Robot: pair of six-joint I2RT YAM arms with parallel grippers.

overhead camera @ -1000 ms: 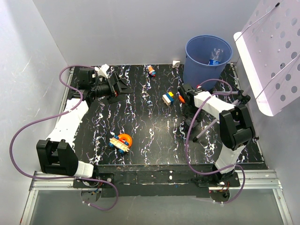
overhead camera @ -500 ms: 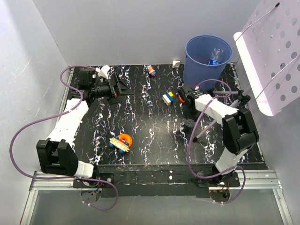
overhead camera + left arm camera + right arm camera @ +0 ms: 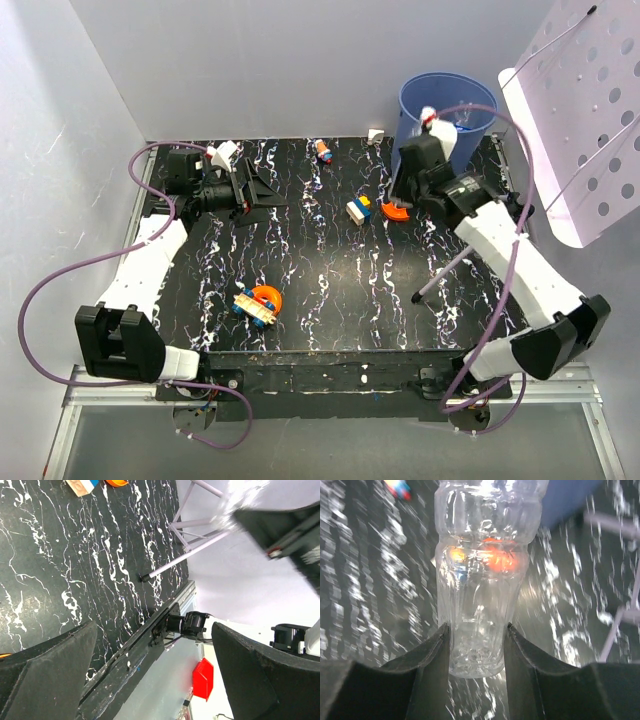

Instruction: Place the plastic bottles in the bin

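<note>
1. Black marbled table (image 3: 330, 300).
2. Blue bin (image 3: 470, 85) stands at the table's far right corner.
3. Left end effector (image 3: 154, 627): released, fingers wide apart, nothing between them.
4. Right end effector (image 3: 477, 630): grasping the clear plastic bottle (image 3: 482, 555).
5. The bottle is over the table near the bin, not inside it.

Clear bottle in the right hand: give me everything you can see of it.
The clear bottle is plain transparent plastic, contoured with a narrow waist and ribbed bands, no label showing, apparently empty. Its base end sits clamped between the two dark fingers of the right hand, body pointing away from the wrist camera; neck and cap run out of frame. Orange and blue tints show through it. Nothing else touches it; the blue bin lies just beyond.
</note>
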